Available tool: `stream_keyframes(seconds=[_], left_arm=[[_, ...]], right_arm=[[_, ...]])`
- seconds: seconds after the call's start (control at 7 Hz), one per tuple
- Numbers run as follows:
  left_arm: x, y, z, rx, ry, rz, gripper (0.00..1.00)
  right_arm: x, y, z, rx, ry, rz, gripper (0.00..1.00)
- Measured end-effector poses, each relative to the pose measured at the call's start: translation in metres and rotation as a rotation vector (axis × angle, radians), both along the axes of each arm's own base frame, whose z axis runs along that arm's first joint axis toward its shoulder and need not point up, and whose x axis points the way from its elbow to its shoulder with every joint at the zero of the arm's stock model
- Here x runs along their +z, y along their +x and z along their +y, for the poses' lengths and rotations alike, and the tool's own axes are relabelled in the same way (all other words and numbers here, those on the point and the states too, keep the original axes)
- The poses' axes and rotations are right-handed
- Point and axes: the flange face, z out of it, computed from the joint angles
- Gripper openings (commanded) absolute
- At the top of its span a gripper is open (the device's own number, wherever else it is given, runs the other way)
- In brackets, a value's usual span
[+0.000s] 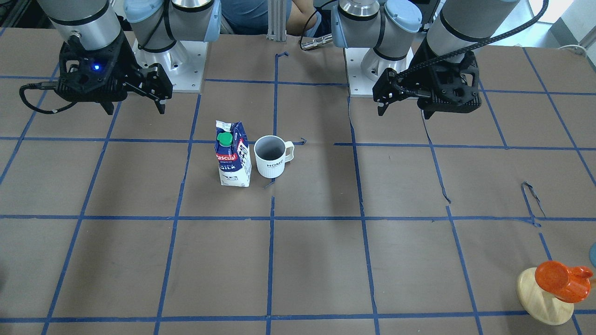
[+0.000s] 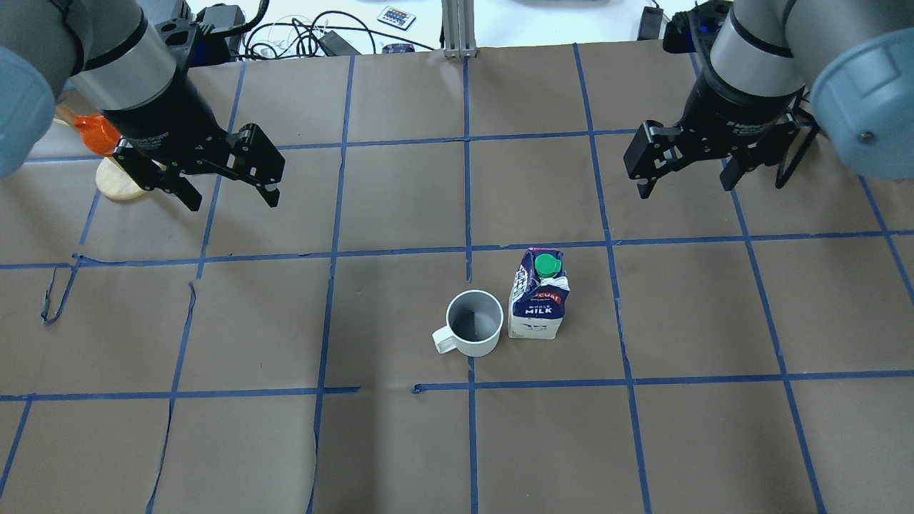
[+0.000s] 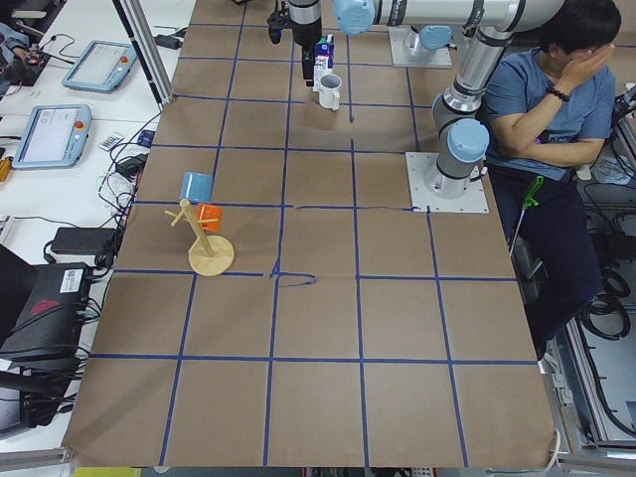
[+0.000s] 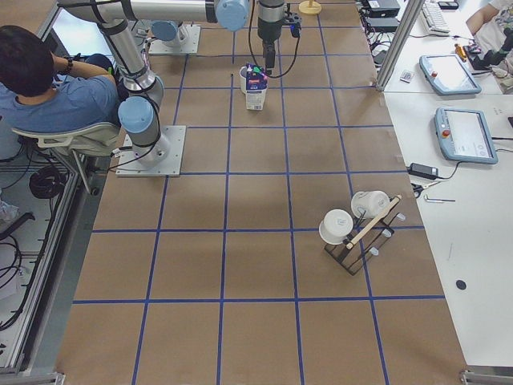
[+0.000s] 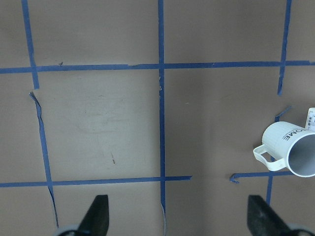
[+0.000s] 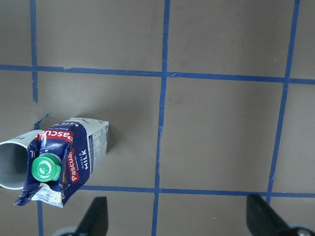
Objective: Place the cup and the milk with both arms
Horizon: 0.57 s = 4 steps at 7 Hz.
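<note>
The white cup (image 1: 270, 158) stands upright mid-table, touching or nearly touching the blue-and-white milk carton (image 1: 233, 156) with its green cap. In the overhead view the cup (image 2: 473, 325) is left of the milk (image 2: 538, 296). My left gripper (image 2: 233, 202) is open and empty, raised above the table, well to the far left of the cup. My right gripper (image 2: 685, 187) is open and empty, raised beyond and right of the milk. The left wrist view shows the cup (image 5: 290, 155) at its right edge. The right wrist view shows the milk (image 6: 64, 157) at lower left.
An orange cup on a wooden stand (image 2: 96, 132) sits partly behind my left arm at the table's far left; it also shows in the front view (image 1: 558, 279). A rack with white mugs (image 4: 353, 228) stands at the table's right end. A person (image 3: 547, 99) sits behind the robot.
</note>
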Motion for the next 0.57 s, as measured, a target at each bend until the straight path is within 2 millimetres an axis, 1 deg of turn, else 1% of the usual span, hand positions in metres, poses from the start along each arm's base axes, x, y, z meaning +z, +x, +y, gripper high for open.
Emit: stream_keyframes(seconds=[0.57], left_arm=[[0.0000, 0.0006, -0.0001, 0.001, 0.000, -0.001, 1.00]], right_arm=[[0.0034, -0.0009, 0.0033, 0.003, 0.001, 0.011, 1.00]])
